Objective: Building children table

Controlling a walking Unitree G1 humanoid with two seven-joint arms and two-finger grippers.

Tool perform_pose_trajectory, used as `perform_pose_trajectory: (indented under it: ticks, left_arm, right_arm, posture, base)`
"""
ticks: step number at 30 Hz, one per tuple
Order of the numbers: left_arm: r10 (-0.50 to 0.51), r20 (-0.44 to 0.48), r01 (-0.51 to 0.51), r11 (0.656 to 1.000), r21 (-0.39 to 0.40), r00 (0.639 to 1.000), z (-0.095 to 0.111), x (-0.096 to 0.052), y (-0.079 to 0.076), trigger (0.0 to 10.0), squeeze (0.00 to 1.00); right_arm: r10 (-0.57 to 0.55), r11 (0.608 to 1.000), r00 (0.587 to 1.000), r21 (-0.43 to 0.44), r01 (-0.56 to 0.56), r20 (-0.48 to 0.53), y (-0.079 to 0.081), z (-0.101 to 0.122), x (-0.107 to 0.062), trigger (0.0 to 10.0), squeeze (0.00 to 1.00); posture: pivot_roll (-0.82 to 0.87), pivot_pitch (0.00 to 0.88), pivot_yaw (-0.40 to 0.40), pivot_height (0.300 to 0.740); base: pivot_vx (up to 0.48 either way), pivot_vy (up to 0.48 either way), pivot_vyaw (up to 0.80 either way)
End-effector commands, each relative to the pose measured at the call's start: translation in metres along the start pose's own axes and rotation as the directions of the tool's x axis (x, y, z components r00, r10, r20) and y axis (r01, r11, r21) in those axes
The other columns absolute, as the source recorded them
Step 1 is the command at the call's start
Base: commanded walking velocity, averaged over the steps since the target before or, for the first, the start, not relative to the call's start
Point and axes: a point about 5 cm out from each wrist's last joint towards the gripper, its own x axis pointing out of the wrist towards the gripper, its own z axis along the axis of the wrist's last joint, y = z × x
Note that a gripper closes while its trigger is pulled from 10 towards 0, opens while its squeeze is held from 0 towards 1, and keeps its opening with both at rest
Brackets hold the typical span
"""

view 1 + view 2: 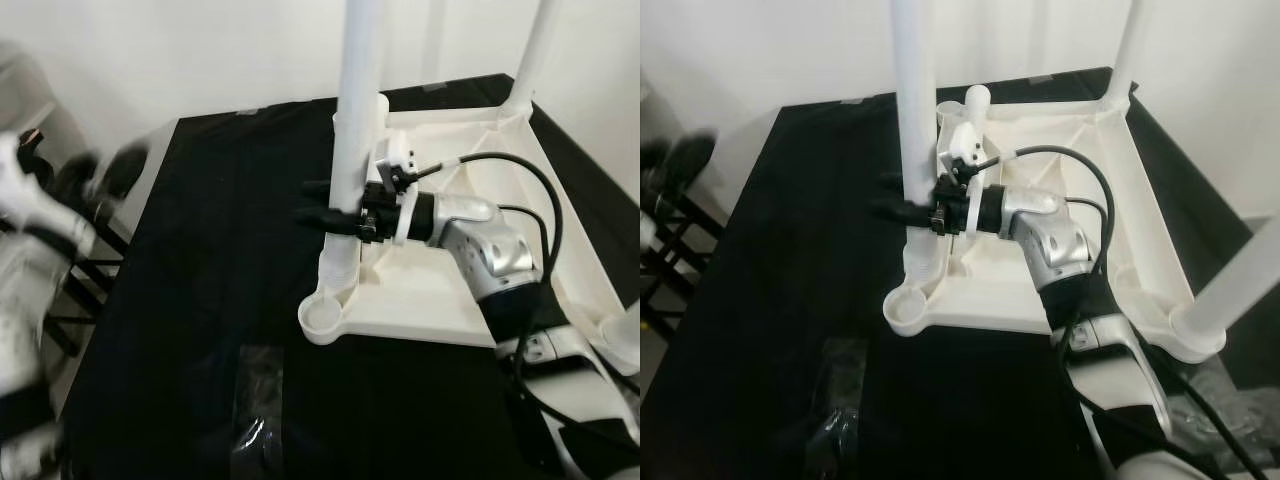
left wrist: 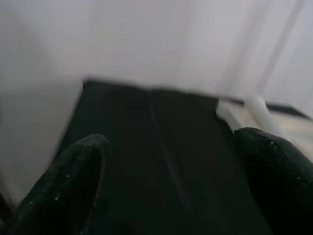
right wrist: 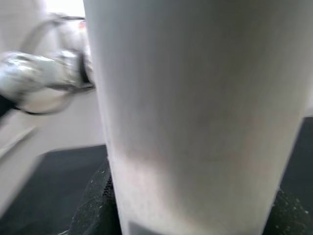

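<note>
The white table top (image 1: 500,200) lies upside down on a black cloth (image 1: 220,250). My right gripper (image 1: 318,202) is shut on a white table leg (image 1: 358,90), which stands upright at the table's near-left side. The leg's ribbed lower end (image 1: 338,268) sits just behind an empty round corner socket (image 1: 325,318). In the right wrist view the leg (image 3: 195,112) sits between the black fingers (image 3: 93,200). Two more legs stand in the far-right (image 1: 535,50) and near-right (image 1: 1240,290) corners. My left gripper (image 2: 171,186) is open over the cloth, holding nothing.
My left arm (image 1: 40,220) shows blurred at the left edge, beside a black rack (image 1: 90,285). Crumpled clear plastic (image 1: 255,400) lies on the cloth near the front. A fourth white leg lies along the table's left side, one end near the far-left corner. White walls close the back.
</note>
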Motion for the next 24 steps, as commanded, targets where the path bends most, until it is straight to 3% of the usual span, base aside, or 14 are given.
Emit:
perform_pose_trajectory:
  ticks: [1, 2, 3, 4, 6, 7, 13, 24]
  left_arm:
    - [0.033, -0.017, -0.033, 0.999, 0.04, 0.999, -0.002, -0.012, -0.003, 10.0, 1.0]
    - [0.037, -0.048, -0.034, 0.998, 0.049, 0.998, -0.012, -0.022, -0.01, 10.0, 1.0]
    - [0.037, -0.048, -0.034, 0.998, 0.049, 0.998, -0.012, -0.022, -0.01, 10.0, 1.0]
    - [0.02, -0.119, -0.011, 0.997, 0.081, 0.993, -0.032, -0.044, -0.028, 10.0, 0.0]
    - [0.013, -0.14, 0.0, 0.996, 0.09, 0.99, -0.038, -0.051, -0.034, 10.0, 0.0]
    - [0.006, -0.15, 0.008, 0.995, 0.096, 0.989, -0.041, -0.057, -0.04, 10.0, 0.0]
    - [-0.039, -0.147, 0.058, 0.991, 0.123, 0.988, -0.04, -0.069, -0.056, 10.0, 0.0]
    - [-0.012, -0.127, 0.032, 0.987, 0.156, 0.992, -0.032, -0.083, -0.063, 10.0, 0.0]
  right_arm:
    - [0.096, 0.995, 0.995, -0.004, -0.096, 0.006, 0.008, 0.005, 0.005, 0.0, 0.0]
    - [0.139, 0.99, 0.99, -0.001, -0.139, 0.001, 0.011, 0.006, 0.004, 0.0, 0.0]
    - [0.139, 0.99, 0.99, -0.001, -0.139, 0.001, 0.011, 0.006, 0.004, 0.0, 0.0]
    - [0.199, 0.98, 0.98, 0.014, -0.199, 0.012, 0.015, 0.01, 0.002, 0.5, 0.0]
    - [0.218, 0.976, 0.976, 0.018, -0.218, 0.018, 0.016, 0.011, 0.001, 0.5, 0.0]
    - [0.228, 0.973, 0.973, 0.019, -0.228, 0.025, 0.016, 0.013, 0.002, 10.0, 0.0]
    - [0.291, 0.957, 0.956, 0.004, -0.291, 0.037, 0.014, 0.02, -0.001, 10.0, 0.0]
    - [0.317, 0.948, 0.947, -0.021, -0.318, -0.051, 0.007, 0.016, -0.005, 10.0, 0.0]
  posture:
    - [0.03, 0.238, 0.053, 0.74]
    - [0.04, 0.264, 0.046, 0.74]
    - [0.04, 0.264, 0.046, 0.74]
    - [0.04, 0.304, 0.033, 0.74]
    - [0.04, 0.304, 0.033, 0.74]
    - [0.04, 0.332, 0.026, 0.74]
    - [0.05, 0.37, 0.019, 0.74]
    - [0.06, 0.407, 0.019, 0.74]
  base:
    - [0.0, 0.0, 0.0]
    - [0.0, 0.0, 0.0]
    - [0.0, 0.0, 0.0]
    - [0.0, 0.0, 0.0]
    - [0.0, 0.0, 0.0]
    - [0.0, 0.0, 0.0]
    - [0.0, 0.0, 0.0]
    - [0.0, 0.0, 0.0]
